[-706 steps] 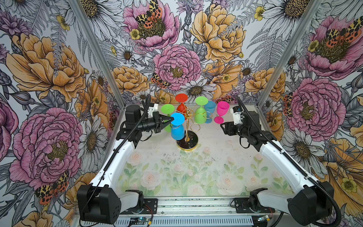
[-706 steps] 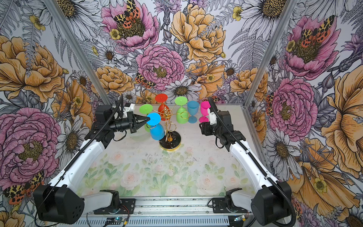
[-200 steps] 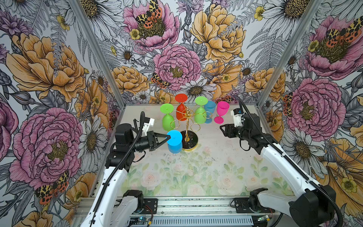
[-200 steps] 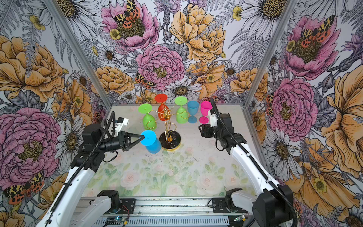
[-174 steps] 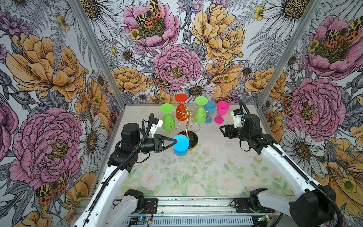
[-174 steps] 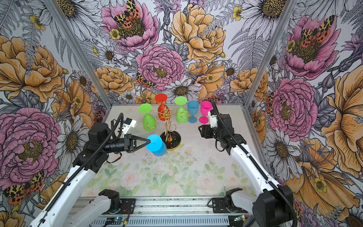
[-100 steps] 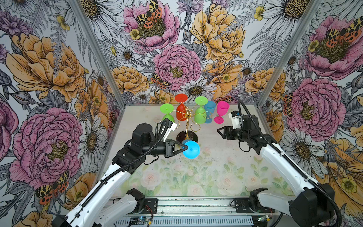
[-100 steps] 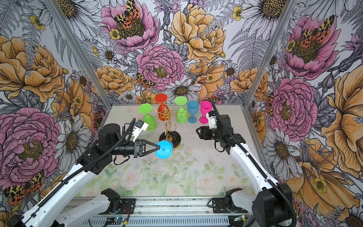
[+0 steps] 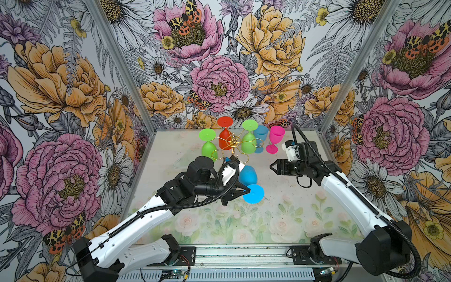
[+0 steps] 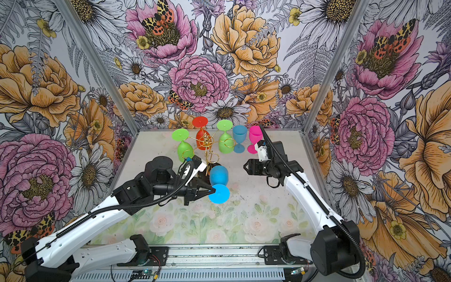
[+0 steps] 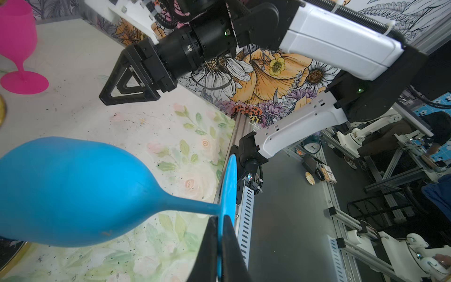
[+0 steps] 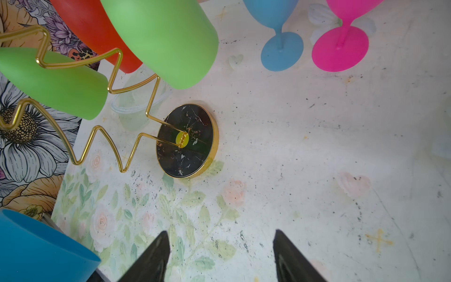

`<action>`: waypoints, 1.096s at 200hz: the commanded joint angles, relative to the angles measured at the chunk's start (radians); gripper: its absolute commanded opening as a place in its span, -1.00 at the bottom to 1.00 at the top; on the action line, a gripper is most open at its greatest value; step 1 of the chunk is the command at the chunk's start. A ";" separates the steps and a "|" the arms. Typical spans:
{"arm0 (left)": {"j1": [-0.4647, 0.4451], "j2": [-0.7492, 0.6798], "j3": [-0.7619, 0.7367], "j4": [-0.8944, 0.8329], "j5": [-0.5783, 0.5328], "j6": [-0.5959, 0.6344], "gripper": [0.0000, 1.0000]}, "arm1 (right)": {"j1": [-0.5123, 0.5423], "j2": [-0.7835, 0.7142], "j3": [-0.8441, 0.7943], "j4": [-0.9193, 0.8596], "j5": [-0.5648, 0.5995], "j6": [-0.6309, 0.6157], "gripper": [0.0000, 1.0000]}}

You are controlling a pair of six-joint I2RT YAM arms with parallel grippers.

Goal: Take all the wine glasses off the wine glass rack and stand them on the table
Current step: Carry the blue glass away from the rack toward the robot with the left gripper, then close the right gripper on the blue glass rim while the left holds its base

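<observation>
Blue wine glass (image 11: 73, 195) hangs tilted above the desk (image 9: 280, 219), off the wine glass rack (image 12: 188, 140) and near its base. Its round foot is pinched edge-on between the clenched left fingers (image 11: 207, 249). Spread and empty, the right fingers (image 12: 153, 261) hover beside the rack.

Bright, even light washed the table (image 9: 280, 219), shadows lay faint, wrist views bent at their edges, and the near blue glass (image 12: 36, 249) blurred.
</observation>
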 commanded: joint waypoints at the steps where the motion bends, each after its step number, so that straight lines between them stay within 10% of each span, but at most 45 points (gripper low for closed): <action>1: -0.040 0.003 0.002 0.007 -0.076 0.140 -1.00 | 0.008 0.008 0.049 -0.055 0.044 -0.012 0.36; 103: -0.257 0.019 -0.117 0.009 -0.517 0.605 -1.00 | 0.031 0.068 0.190 -0.145 0.060 -0.015 0.34; 219: -0.455 0.090 -0.229 0.094 -1.002 1.030 -1.00 | 0.037 0.139 0.277 -0.165 -0.281 0.049 0.38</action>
